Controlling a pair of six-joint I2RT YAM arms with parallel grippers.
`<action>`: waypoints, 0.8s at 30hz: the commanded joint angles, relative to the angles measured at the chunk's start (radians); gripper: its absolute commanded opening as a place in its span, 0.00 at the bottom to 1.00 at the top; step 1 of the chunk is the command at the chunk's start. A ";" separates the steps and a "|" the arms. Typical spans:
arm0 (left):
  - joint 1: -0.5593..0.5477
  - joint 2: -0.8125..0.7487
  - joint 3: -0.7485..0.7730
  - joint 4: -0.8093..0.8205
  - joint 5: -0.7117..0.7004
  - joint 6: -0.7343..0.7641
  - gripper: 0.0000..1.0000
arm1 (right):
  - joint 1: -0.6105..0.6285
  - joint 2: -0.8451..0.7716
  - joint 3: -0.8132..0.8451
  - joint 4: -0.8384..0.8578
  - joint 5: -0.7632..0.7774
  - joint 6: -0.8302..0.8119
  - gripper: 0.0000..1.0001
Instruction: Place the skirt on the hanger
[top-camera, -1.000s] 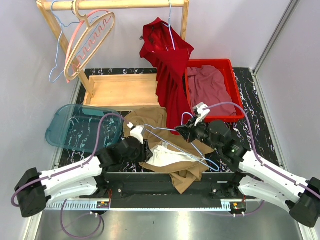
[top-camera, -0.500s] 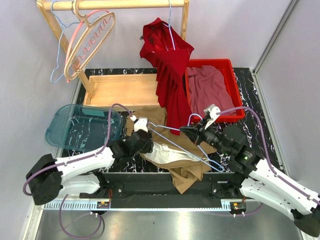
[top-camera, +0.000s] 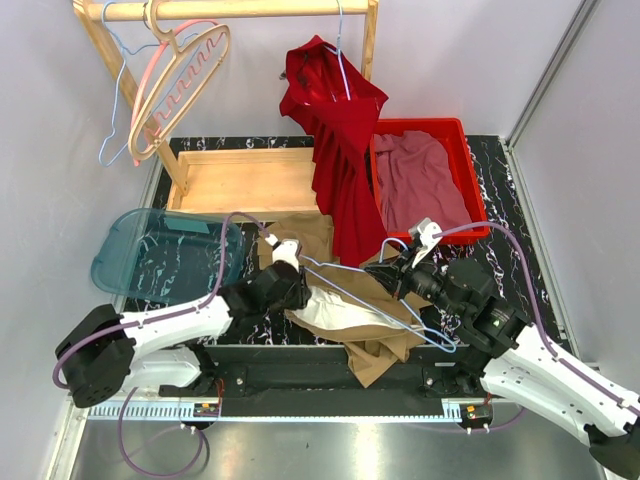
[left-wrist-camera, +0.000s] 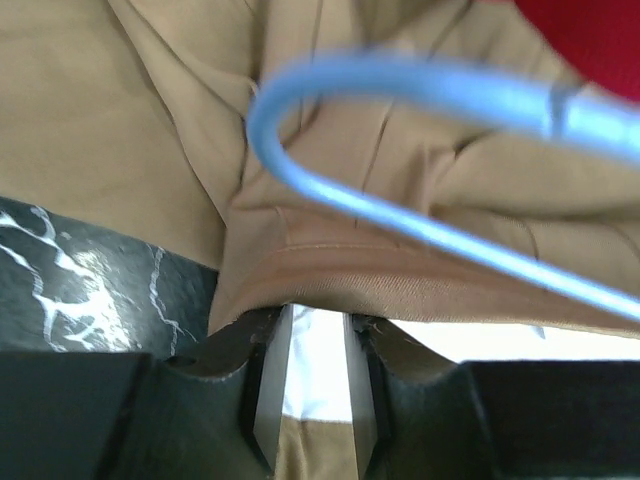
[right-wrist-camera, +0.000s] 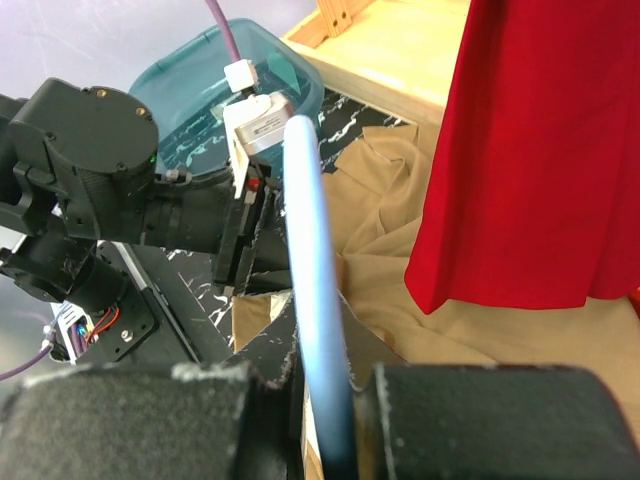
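The tan skirt (top-camera: 372, 345) with its white lining (top-camera: 338, 312) lies crumpled at the table's near middle. My left gripper (top-camera: 293, 290) is at the skirt's left edge. In the left wrist view its gripper (left-wrist-camera: 315, 325) has its tips tucked under the waistband (left-wrist-camera: 400, 285), with lining and tan cloth filling the narrow gap. My right gripper (top-camera: 388, 276) is shut on the light blue wire hanger (top-camera: 335, 287), which it holds over the skirt. The hanger's wire (right-wrist-camera: 312, 250) runs straight out of the right gripper (right-wrist-camera: 322, 395), and its curved end (left-wrist-camera: 400, 85) hovers above the cloth.
A red dress (top-camera: 340, 130) hangs from the wooden rack (top-camera: 240, 180) just behind the skirt. A red bin (top-camera: 466, 150) with a mauve garment stands at the right. A teal tub (top-camera: 160, 255) lies left. Spare hangers (top-camera: 175, 80) hang on the rail.
My right arm drew back to the right and carried the hanger with it. My left gripper pushed in to the skirt's waistband, widened its jaws, then narrowed them on the cloth.
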 joint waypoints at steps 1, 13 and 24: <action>-0.015 -0.045 -0.067 0.102 0.087 -0.018 0.33 | -0.002 0.007 -0.006 0.039 0.022 0.018 0.00; -0.050 0.033 -0.086 0.187 -0.015 -0.047 0.36 | 0.000 0.014 -0.016 0.077 0.011 0.044 0.00; -0.090 0.116 -0.070 0.181 -0.100 -0.036 0.27 | -0.002 0.008 -0.022 0.079 0.010 0.045 0.00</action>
